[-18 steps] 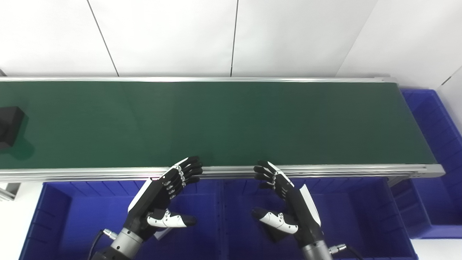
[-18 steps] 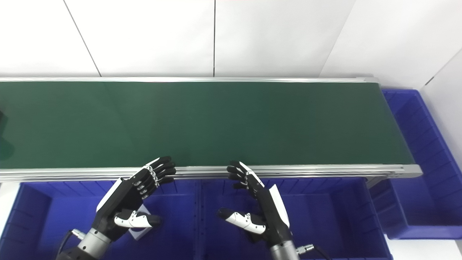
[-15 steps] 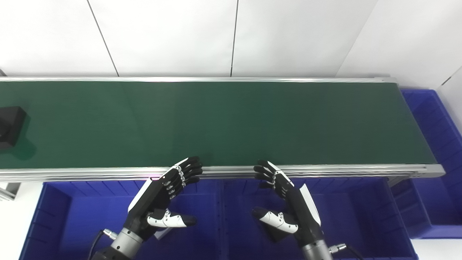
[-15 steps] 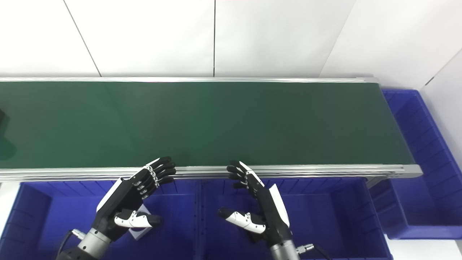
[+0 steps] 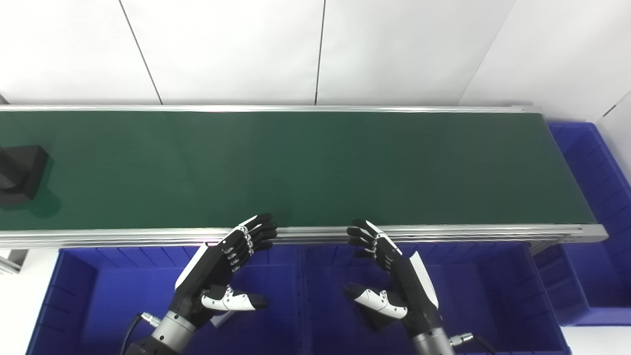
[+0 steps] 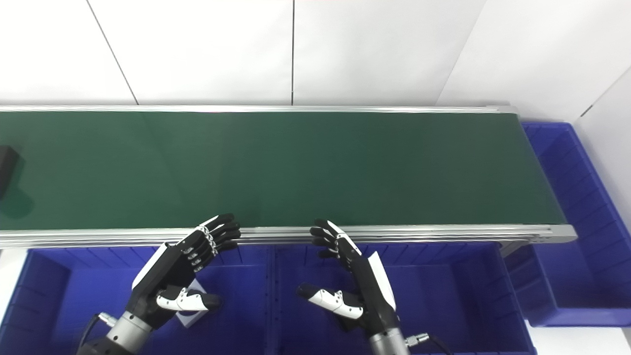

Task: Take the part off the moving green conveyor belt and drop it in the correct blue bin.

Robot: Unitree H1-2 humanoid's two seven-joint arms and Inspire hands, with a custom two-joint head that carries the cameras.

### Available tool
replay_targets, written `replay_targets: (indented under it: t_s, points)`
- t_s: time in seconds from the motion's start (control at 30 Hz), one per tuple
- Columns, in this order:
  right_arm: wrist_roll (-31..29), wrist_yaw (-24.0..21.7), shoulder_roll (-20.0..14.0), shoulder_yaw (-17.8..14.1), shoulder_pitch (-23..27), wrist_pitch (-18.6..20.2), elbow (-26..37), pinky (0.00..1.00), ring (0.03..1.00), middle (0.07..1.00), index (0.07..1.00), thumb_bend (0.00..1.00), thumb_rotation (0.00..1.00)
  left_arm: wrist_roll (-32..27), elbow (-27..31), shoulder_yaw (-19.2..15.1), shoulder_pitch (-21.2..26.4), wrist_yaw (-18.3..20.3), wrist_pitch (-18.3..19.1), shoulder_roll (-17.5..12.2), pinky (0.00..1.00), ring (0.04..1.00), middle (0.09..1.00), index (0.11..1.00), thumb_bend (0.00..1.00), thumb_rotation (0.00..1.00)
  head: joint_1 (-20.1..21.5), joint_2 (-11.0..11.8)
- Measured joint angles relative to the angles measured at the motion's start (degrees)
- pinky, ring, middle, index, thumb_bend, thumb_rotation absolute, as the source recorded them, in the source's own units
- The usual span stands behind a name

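White wall panels back our green conveyor belt [image 5: 315, 167]. Our black part [image 5: 19, 172] has ridden further in from the far left, well short of our left hand [image 5: 222, 273] and right hand [image 5: 389, 276], both empty with fingers spread above the blue bins [image 5: 79, 296]; we judge the pick not yet due.

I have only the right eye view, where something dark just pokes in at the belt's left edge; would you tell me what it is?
Observer: In the left eye view it is a black boxy part lying on the green belt, with far more of it in frame.
Operator: Is it whole there?
Observer: No, its left end is cut off by the picture edge.
Operator: Is anything else at that end?
Observer: A grey metal bracket shows below the belt's rail, left of the blue bin.
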State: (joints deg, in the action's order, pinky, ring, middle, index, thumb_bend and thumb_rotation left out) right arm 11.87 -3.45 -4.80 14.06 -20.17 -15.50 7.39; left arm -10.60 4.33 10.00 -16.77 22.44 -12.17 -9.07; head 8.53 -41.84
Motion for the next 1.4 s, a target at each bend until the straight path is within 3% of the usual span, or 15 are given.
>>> replay_targets:
  t_s: [0.3,0.5,0.57,0.63,0.7,0.87,0.93,1.0,1.13,1.3,1.4]
  points:
    - [-0.31,0.00,-0.12,-0.33,0.14,-0.03,-0.69,0.71,0.793,0.827,0.876,0.77,0.60,0.25,-0.02,0.30,0.22,-0.02,0.00,0.19,0.84,0.861,0.873,0.882,0.99,0.25,-1.67,0.61]
    - [-1.37,-0.06,-0.89,-0.81,0.51,-0.34,-1.40,0.71,0.796,0.829,0.879,0.76,0.60,1.38,-0.97,0.67,0.55,-0.45,-0.05,1.61,0.83,0.853,0.865,0.874,1.00,0.24,-8.95,2.81]
    - [-1.93,-0.23,-1.31,-0.88,0.61,-0.59,-1.58,0.72,0.799,0.834,0.883,0.76,0.60,1.96,-1.46,0.97,0.63,-1.01,-0.11,2.09,0.83,0.850,0.863,0.872,0.99,0.24,-9.41,2.99]
    - [-2.43,-0.51,-1.76,-1.09,0.70,-1.06,-1.98,0.72,0.798,0.836,0.885,0.75,0.61,2.51,-1.65,1.22,0.67,-1.21,-0.39,2.22,0.83,0.850,0.865,0.871,1.00,0.23,-11.60,3.69]
    - [-2.93,-0.56,-2.17,-1.39,0.87,-1.42,-2.94,0.72,0.799,0.839,0.891,0.73,0.60,2.77,-2.13,1.46,0.84,-1.42,-0.59,2.60,0.82,0.848,0.864,0.869,0.99,0.23,-17.37,5.35]
    - [-3.77,-0.78,-3.50,-2.13,1.21,-3.79,-4.03,0.72,0.795,0.839,0.900,0.70,0.61,4.27,-4.01,2.53,1.11,-2.13,-1.42,4.40,0.82,0.849,0.862,0.865,1.00,0.24,-23.37,7.99]
    - [-4.13,-0.81,-3.66,-2.53,1.53,-4.69,-5.07,0.72,0.796,0.843,0.903,0.70,0.62,5.08,-4.45,3.17,1.30,-2.30,-2.02,4.85,0.83,0.851,0.863,0.860,1.00,0.25,-23.38,8.00]
    - [-4.14,-0.80,-3.66,-2.79,1.56,-4.91,-5.48,0.72,0.800,0.848,0.907,0.70,0.63,5.41,-5.21,3.52,1.62,-2.58,-2.07,5.45,0.82,0.851,0.862,0.857,1.00,0.24,-25.22,9.83]
    - [-4.13,-0.81,-3.64,-2.93,1.55,-5.56,-5.95,0.72,0.800,0.848,0.913,0.68,0.64,6.01,-5.85,3.84,1.83,-2.86,-2.25,5.83,0.82,0.846,0.855,0.855,1.00,0.25,-25.84,10.72]
    - [-4.25,-1.09,-3.90,-3.18,1.76,-6.42,-7.45,0.73,0.813,0.859,0.928,0.66,0.64,6.57,-7.81,3.92,2.25,-3.65,-2.90,6.02,0.82,0.841,0.855,0.851,1.00,0.23,-30.23,13.97]
    - [-4.68,-1.25,-4.11,-3.32,1.98,-6.60,-7.81,0.75,0.819,0.863,0.935,0.65,0.63,6.66,-8.68,4.14,2.63,-3.80,-3.99,6.11,0.81,0.841,0.857,0.849,1.00,0.23,-31.37,14.76]
